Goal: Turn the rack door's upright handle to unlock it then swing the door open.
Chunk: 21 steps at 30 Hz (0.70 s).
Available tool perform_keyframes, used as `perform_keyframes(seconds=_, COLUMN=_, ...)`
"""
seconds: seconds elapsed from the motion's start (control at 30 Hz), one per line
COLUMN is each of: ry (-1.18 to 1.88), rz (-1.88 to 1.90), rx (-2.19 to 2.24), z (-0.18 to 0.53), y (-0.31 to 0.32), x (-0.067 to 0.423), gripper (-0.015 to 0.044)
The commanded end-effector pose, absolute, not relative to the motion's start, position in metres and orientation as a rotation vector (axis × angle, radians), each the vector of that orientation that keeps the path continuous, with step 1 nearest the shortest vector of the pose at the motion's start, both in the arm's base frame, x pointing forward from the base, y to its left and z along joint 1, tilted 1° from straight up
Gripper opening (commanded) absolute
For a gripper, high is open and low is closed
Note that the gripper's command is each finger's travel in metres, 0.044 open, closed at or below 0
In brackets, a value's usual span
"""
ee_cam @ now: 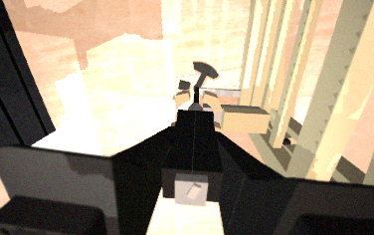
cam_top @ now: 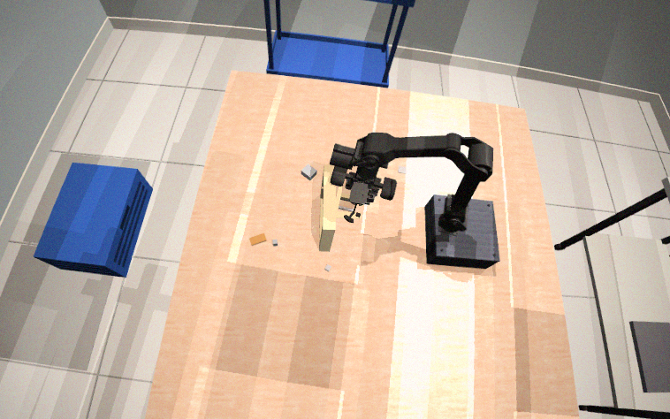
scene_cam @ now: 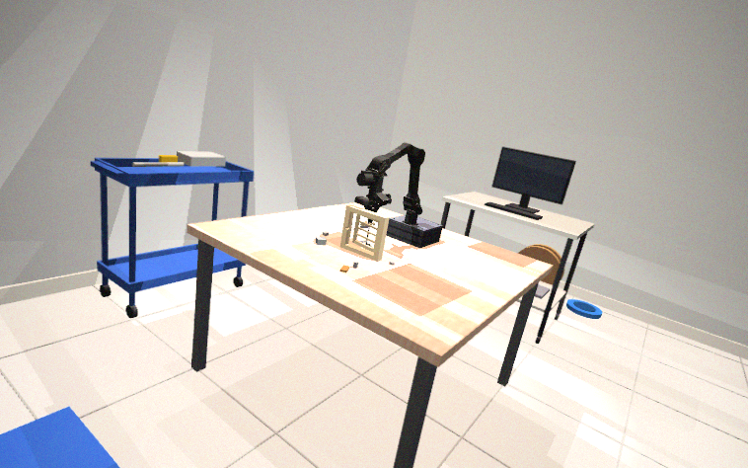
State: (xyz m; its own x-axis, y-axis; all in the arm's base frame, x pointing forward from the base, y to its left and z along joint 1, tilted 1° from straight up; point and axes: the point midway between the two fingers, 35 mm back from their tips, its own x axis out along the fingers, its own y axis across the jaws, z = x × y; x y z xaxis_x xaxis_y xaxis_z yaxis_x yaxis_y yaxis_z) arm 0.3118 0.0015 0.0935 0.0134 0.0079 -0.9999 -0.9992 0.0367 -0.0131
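The rack frame (cam_top: 329, 209) (scene_cam: 382, 238) (ee_cam: 340, 95), pale wood, stands upright on the table (cam_top: 277, 336) (scene_cam: 309, 275). The gripper (cam_top: 361, 194) (ee_cam: 194, 136) is on the arm's side of it, pointing down. It is shut on the black upright handle (ee_cam: 195, 149), which fills the space between the fingers in the wrist view. A dark T-shaped piece (cam_top: 349, 216) (ee_cam: 205, 70) shows past the handle. A pale bar (ee_cam: 246, 120) reaches from beside the handle towards the frame. The arm hides much of the door, so its opening angle cannot be told.
A grey block (cam_top: 308, 171) (scene_cam: 321, 241) lies behind the frame. An orange block (cam_top: 257, 239) (scene_cam: 343, 269) and a small grey cube (cam_top: 274, 242) (scene_cam: 355, 265) lie beyond it. A small light cube (cam_top: 327, 267) lies near the frame's end. The black arm base (cam_top: 461, 232) (scene_cam: 414, 230) stands opposite.
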Motion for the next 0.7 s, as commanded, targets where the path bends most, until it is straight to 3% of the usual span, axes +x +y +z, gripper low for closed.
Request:
perform_keyframes(seconds=0.0, ry=1.238, rz=1.103, rx=-1.119, z=0.094, y=0.004, x=0.309, gripper=0.0019)
perform_keyframes(seconds=0.67, ry=1.365, rz=0.856, rx=-0.859, z=0.092, y=0.024, x=0.275, gripper=0.0019)
